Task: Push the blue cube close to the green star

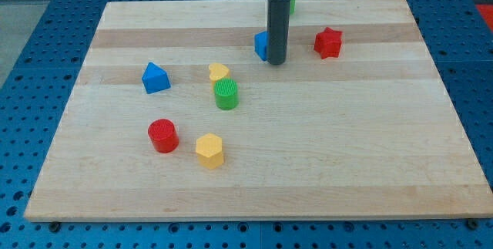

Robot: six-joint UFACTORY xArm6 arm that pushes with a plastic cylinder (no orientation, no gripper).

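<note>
blue cube (262, 45) sits near the tabletop's (354, 164) top centre, mostly hidden behind my rod; only its left part shows. my tip (276, 62) is touching or just beside the cube's right-bottom side. green star (292, 5) is barely visible, a green sliver at the view's top edge just right of the rod, near the cube.

step in hand, my read: tip needs to get under the cube on the view's bottom-left side, then push up and slightly right in a short stroke, centred on the face so it doesn't spin off.

no fingers on this rig, just the rod, so no open/closed state to tell.

containers: none in view. other blocks lie loose: red star (328, 42), blue block (155, 78), yellow heart (219, 72), green cylinder (226, 93), red cylinder (163, 136), yellow hexagon (209, 150).
</note>
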